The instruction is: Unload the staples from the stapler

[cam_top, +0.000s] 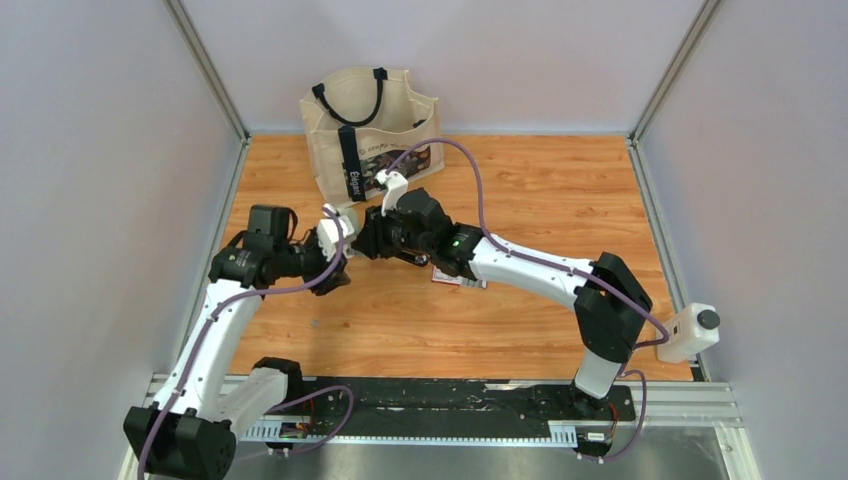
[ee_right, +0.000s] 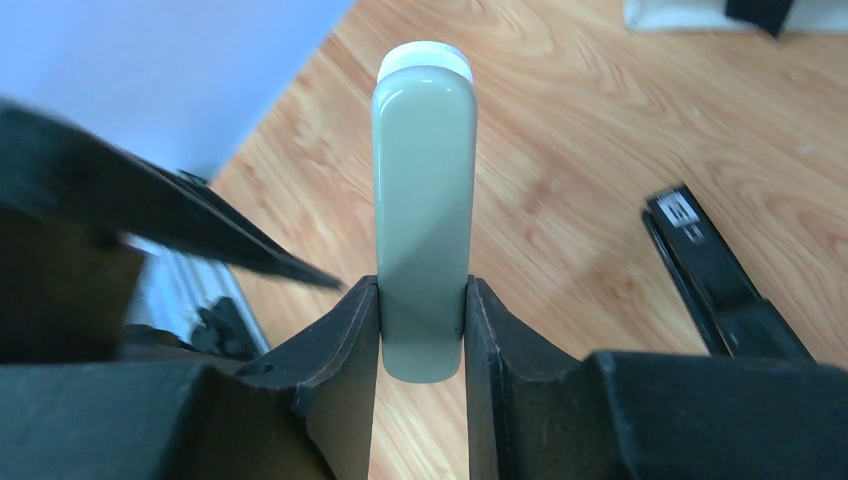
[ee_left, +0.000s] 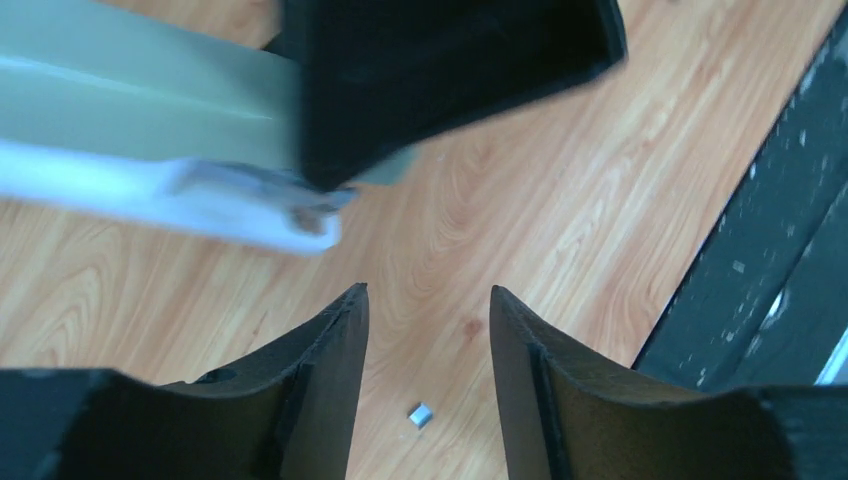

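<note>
The right gripper (ee_right: 422, 330) squeezes the stapler (ee_right: 424, 180); the left gripper (ee_left: 428, 305) is open, empty. A bump could knock the stapler loose.

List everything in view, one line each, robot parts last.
stapler: one, grey-green over white, clamped in the right tool
staple piece: one seen, silvery, on the table below the left tool
packet: one, red and white, on the table near its middle
tote bag: one, beige with black handles, standing at the table's far edge
table: one, orange wood grain
left tool: one, black, open, empty, beside the stapler
right tool: one, black, shut on the stapler
</note>
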Robot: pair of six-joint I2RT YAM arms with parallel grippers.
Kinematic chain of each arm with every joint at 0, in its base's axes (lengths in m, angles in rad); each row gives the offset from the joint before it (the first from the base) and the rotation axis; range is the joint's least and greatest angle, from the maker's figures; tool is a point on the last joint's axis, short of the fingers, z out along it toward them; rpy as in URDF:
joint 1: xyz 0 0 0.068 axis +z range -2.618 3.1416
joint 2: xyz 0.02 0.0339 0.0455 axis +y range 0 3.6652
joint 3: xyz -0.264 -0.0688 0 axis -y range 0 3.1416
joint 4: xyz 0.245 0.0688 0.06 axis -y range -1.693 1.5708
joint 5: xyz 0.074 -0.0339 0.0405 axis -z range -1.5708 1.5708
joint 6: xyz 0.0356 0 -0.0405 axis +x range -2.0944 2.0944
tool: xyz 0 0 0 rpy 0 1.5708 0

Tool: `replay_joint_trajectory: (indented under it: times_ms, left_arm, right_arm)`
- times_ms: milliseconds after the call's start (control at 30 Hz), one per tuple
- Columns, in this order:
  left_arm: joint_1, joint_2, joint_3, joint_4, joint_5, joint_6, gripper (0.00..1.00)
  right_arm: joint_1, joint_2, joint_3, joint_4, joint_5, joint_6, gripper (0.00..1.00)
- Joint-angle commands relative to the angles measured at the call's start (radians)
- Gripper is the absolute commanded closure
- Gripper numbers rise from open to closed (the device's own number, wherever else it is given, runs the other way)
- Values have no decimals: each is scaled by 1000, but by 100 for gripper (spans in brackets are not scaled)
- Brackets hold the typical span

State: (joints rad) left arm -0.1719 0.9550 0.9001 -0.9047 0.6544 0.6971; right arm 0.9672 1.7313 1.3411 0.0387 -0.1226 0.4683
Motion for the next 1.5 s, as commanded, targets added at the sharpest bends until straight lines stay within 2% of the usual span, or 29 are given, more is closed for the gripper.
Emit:
replay_joint_trajectory:
  times_ms: [0, 67, 167, 267, 367, 500, 667, 800, 1133, 1467]
  left_arm:
    - [84, -10, 86, 142, -40, -343, 40]
    - [142, 5, 118, 162, -68, -384, 37]
    - [240, 40, 180, 145, -6, -432, 35]
    - [299, 62, 212, 167, 36, -495, 35]
    - [337, 64, 201, 233, 2, -594, 36]
    - [342, 59, 191, 248, 4, -639, 37]
    - [342, 76, 212, 184, 22, -617, 31]
    - [342, 88, 229, 133, 22, -585, 31]
    - [345, 31, 183, 216, -52, -620, 29]
    - [362, 50, 194, 228, -52, -628, 28]
  right_arm:
    - [1, 37, 38, -124, 67, -83, 100]
    - [2, 50, 38, -166, 92, -108, 100]
    - [2, 77, 49, -227, 106, -143, 100]
    - [7, 140, 108, -304, 92, -177, 100]
    - [31, 219, 203, -376, 121, -224, 100]
    - [73, 339, 344, -471, 176, -266, 100]
    - [84, 470, 492, -531, 169, -266, 100]
    - [87, 525, 546, -533, 138, -246, 100]
    - [100, 623, 648, -528, 60, -157, 94]
    - [136, 675, 733, -549, 100, -62, 94]
